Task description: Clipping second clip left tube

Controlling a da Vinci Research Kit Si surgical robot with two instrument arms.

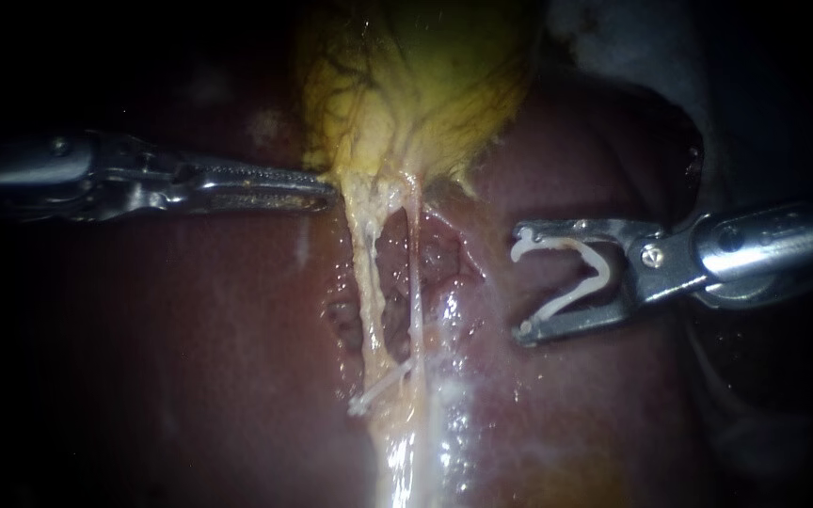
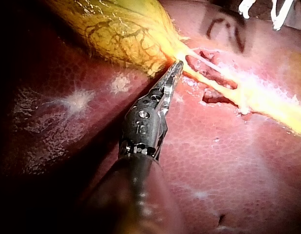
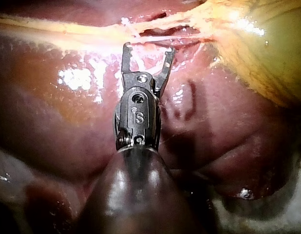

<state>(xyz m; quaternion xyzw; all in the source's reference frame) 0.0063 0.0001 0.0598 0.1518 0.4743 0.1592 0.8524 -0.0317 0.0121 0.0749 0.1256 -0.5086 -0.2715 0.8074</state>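
Look to the centre of the endoscope view for the left tube (image 1: 366, 282). Follow it from the gallbladder (image 1: 416, 85) neck at 12 o'clock down toward 6 over the liver (image 1: 190, 357), with the thinner right tube (image 1: 413, 273) just beside it on the 3 o'clock side. Note a placed clip (image 1: 380, 384) lying across it toward 6 o'clock.

From 9 o'clock, find the left tool (image 1: 325, 192), jaws lying together and seemingly pinching the neck's edge, holding the tubes stretched. At 3 o'clock, well apart from both tubes, find the right tool (image 1: 521, 284), jaws spread wide with an open white clip (image 1: 599, 266) seated against both.

Expect something soft, wet and slippery, light, easily torn, with no stiffness of its own. Probably best to straddle it on the bare stretch between neck and placed clip, square across, taking in the left tube alone and leaving the right tube outside. Close only with both clip ends showing past the tissue.
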